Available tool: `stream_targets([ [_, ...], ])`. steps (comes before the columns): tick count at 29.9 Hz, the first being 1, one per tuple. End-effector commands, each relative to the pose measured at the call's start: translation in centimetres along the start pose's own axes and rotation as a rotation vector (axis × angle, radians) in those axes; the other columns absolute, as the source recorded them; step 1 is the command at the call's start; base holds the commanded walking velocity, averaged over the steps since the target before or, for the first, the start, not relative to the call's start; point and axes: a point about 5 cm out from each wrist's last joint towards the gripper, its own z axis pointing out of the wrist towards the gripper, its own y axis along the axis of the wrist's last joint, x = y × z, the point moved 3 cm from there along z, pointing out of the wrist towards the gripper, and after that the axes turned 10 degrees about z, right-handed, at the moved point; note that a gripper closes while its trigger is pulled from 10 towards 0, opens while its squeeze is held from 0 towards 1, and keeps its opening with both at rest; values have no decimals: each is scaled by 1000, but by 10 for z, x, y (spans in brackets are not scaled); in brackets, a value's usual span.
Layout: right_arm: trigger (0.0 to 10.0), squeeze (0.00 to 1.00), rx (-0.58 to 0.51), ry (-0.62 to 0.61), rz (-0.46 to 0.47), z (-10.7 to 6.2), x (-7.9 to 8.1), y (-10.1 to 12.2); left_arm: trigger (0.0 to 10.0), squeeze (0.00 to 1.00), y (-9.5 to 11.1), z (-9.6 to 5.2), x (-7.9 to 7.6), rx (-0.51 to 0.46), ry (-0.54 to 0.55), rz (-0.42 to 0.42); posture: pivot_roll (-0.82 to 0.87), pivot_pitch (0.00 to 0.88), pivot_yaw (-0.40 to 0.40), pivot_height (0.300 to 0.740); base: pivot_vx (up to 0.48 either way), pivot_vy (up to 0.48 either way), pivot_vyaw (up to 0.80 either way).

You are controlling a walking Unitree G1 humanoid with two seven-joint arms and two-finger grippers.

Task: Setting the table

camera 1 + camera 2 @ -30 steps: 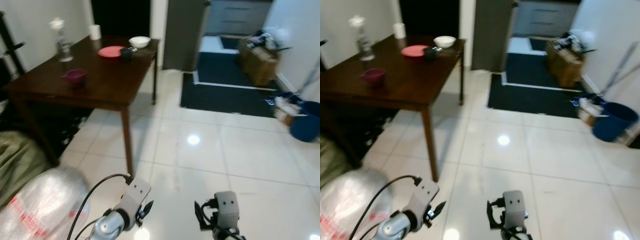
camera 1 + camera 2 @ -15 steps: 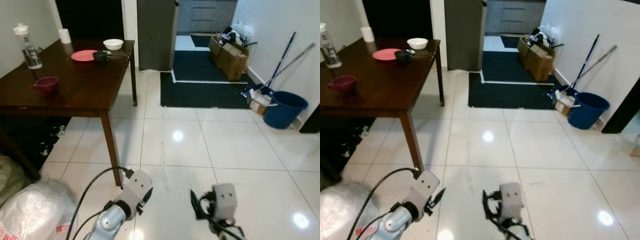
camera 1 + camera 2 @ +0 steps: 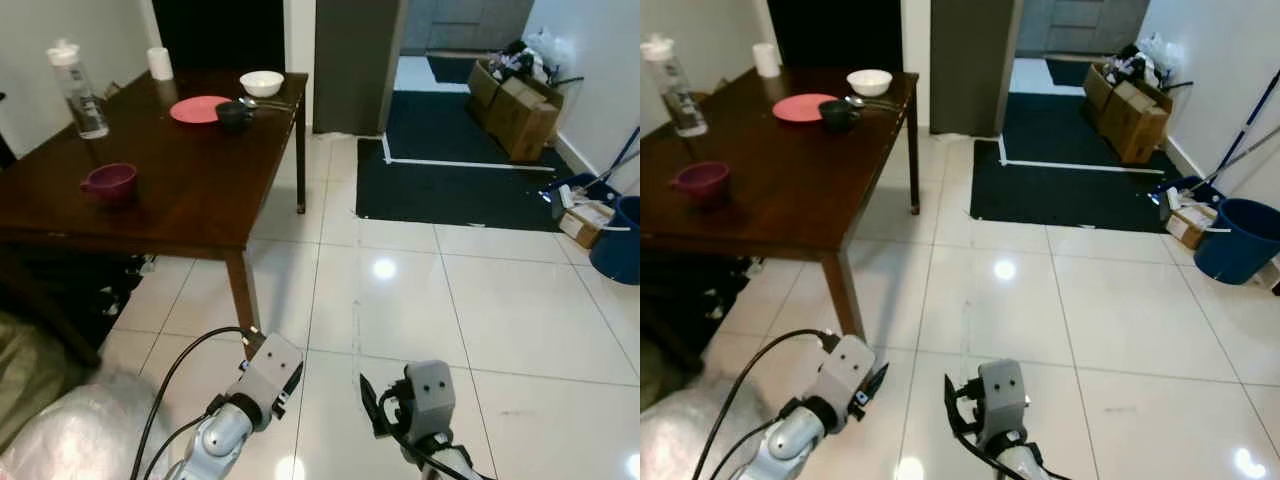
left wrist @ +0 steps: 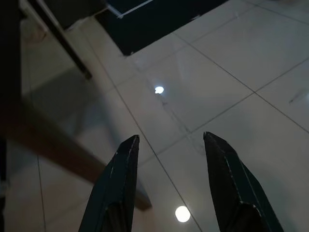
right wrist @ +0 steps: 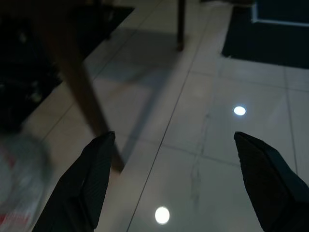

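We stand on white floor tiles, the dark wooden surface (image 3: 190, 190) at ten o'clock. It carries a pink round plate (image 3: 199, 108), a white bowl (image 3: 262, 82), a small dark cup (image 3: 233, 114) and a maroon cup (image 3: 110, 182). The left tool (image 4: 169, 183) and right tool (image 5: 178, 186) hang low, fingers spread wide, holding nothing. We judge the nearest wooden leg (image 3: 243, 297) the hazard: a close approach could strike it.

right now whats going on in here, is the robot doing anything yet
Nothing is being handled. The robot stands on the tiled floor beside the wooden table, left gripper and right gripper both empty, fingers apart, low over the tiles. On the table sit a purple cup, pink plate, white bowl and water bottle.
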Motion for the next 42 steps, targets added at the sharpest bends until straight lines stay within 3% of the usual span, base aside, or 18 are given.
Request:
stream_targets([
  [1,10000,0,42,-20,8,-6,-5,-10,10000,0,-5,-2,-7,16,-24,5,29,67,99,740,472,0,-756],
  [42,10000,0,53,-40,6,-7,-8,-12,10000,0,-6,-1,-7,9,-26,7,23,60,109,740,472,0,-764],
])
